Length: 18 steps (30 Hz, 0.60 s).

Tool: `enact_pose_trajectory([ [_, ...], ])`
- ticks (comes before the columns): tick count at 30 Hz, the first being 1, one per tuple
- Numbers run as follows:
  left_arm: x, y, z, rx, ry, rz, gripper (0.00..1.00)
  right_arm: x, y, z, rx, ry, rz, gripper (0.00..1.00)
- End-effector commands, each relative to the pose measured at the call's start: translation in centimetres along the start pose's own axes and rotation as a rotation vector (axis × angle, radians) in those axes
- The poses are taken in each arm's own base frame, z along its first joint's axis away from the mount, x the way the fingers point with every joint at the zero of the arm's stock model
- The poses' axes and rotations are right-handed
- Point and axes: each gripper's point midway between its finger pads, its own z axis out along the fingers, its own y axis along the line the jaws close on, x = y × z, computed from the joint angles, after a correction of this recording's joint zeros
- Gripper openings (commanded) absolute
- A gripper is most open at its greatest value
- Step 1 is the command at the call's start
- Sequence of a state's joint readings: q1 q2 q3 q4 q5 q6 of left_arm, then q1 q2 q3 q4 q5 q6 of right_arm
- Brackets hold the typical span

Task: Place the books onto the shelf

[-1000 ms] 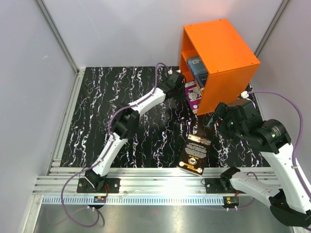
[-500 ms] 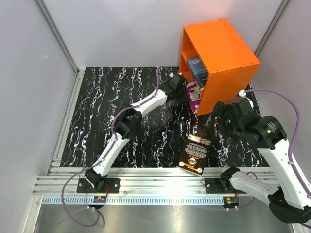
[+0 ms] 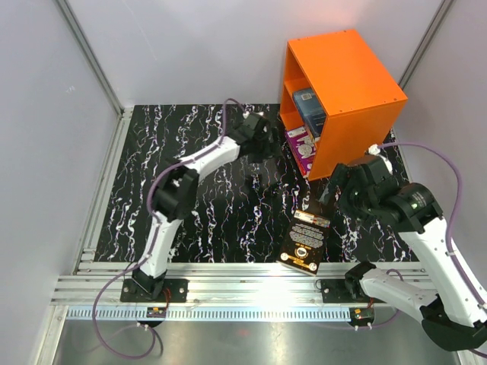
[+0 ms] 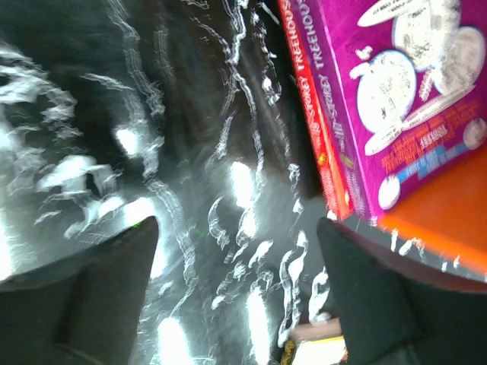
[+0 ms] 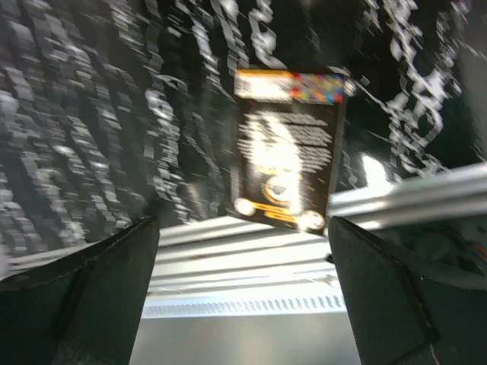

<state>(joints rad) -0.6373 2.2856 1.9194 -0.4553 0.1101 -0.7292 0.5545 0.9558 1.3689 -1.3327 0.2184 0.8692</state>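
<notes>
The orange shelf stands at the back right. A grey-blue book stands in its upper compartment. In the lower compartment is a book showing its purple back. My left gripper is open just left of that book and apart from it, with nothing between its fingers. A black book with a gold emblem lies flat near the table's front edge. Above and right of it, my right gripper hangs open and empty.
The black marbled table is bounded by grey walls on the left and at the back. An aluminium rail runs along the front edge just below the black book. The shelf's orange side wall lies close to my left gripper's right finger.
My left gripper has opened and drawn back to the left, away from the shelf. The right arm has shifted slightly; its gripper has stayed open.
</notes>
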Motion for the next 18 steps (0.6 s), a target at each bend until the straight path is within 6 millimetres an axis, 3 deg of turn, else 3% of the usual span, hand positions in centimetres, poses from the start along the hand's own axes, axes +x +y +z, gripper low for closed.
enact_pose_trajectory([
  [1, 0.4, 0.2, -5.1, 0.031, -0.006, 0.112, 0.92, 4.8, -5.2, 1.7, 0.212, 0.194, -0.1, 1.0],
  [2, 1.0, -0.4, -6.8, 0.054, -0.007, 0.128, 0.96, 5.2, -5.2, 2.8, 0.218, 0.212, -0.102, 1.0],
  [3, 2.2, 0.0, -7.0, 0.064, 0.01, 0.141, 0.98, 6.9, -6.5, 4.6, 0.285, 0.282, -0.121, 1.0],
  [5, 6.1, 1.1, -8.2, 0.099, 0.093, 0.143, 0.99, 8.4, -6.9, 6.9, 0.288, 0.36, -0.092, 1.0],
  [6, 6.8, 0.8, -8.4, 0.129, 0.098, 0.145, 0.99, 10.0, -8.4, 8.2, 0.339, 0.43, -0.093, 1.0],
  [7, 9.6, 0.9, -8.7, 0.166, 0.171, 0.149, 0.99, 10.9, -8.4, 8.8, 0.322, 0.475, -0.071, 1.0],
  [8, 10.3, 0.1, -9.5, 0.202, 0.184, 0.164, 0.99, 10.7, -8.5, 10.1, 0.311, 0.462, -0.032, 1.0],
  [10, 12.8, -1.1, -10.2, 0.263, 0.244, 0.193, 0.99, 12.7, -9.0, 11.1, 0.302, 0.541, 0.019, 1.0],
  [14, 16.5, -2.6, -10.7, 0.306, 0.314, 0.231, 0.99, 12.0, -8.0, 12.9, 0.284, 0.532, 0.118, 1.0],
  [18, 18.3, -3.8, -10.1, 0.326, 0.349, 0.173, 0.99, 14.3, -8.4, 15.8, 0.301, 0.604, 0.19, 1.0],
])
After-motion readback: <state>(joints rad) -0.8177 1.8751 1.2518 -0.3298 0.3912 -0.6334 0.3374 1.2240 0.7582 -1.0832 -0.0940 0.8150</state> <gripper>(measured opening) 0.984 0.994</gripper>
